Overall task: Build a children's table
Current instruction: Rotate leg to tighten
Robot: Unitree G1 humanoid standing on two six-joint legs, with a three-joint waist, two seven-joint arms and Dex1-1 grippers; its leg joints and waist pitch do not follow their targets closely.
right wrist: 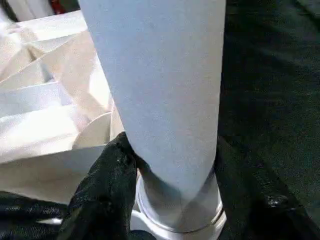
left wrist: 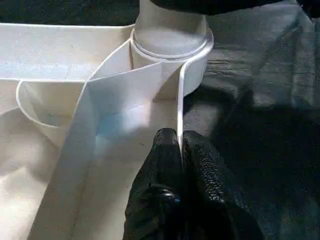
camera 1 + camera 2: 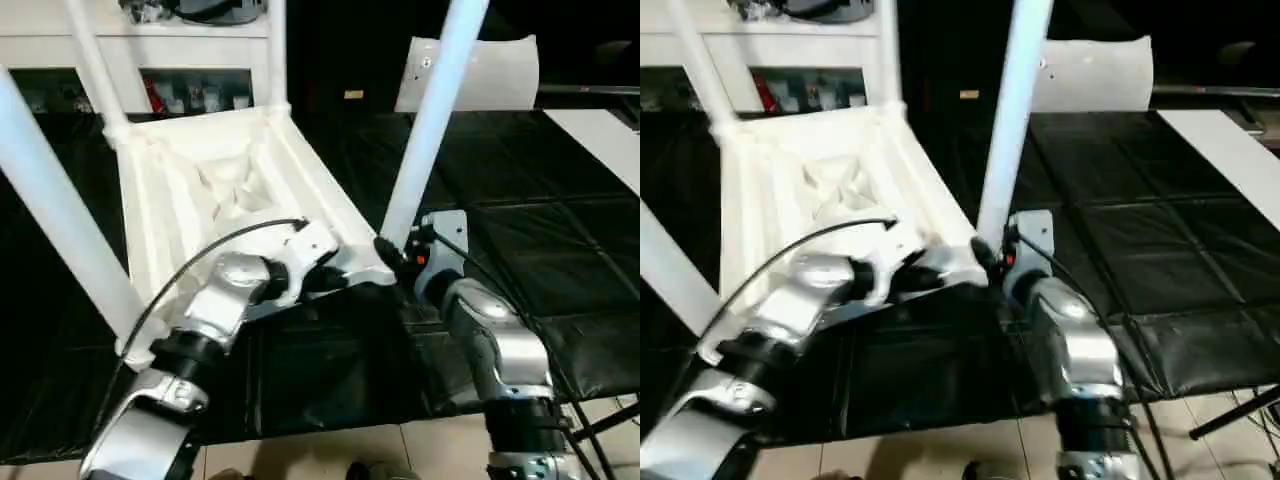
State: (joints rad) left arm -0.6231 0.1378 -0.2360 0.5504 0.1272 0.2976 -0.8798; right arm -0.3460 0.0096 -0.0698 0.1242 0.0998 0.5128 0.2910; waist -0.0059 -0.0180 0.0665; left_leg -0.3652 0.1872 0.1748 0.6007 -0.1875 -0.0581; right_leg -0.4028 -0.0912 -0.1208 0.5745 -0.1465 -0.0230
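**Both grippers on the upturned table, near right corner**

I see the white tabletop [image 3: 215, 190] lying underside up on a black mat [image 3: 520, 250], tilted, with its ribbed underside facing me. Four white legs rise from its corner sockets: two at the far corners, one at the near left [image 3: 55, 210], and one at the near right [image 3: 432, 125].

My left gripper [image 2: 179, 150] has its two black fingers pressed together on the thin rim of the tabletop, just beside the near right socket. My right gripper [image 3: 392, 255] is clamped around the base of the near right leg, one finger [image 1: 107, 185] on each side of the tube, just above the socket collar.

A curved white panel [image 3: 490, 70] stands at the far right.
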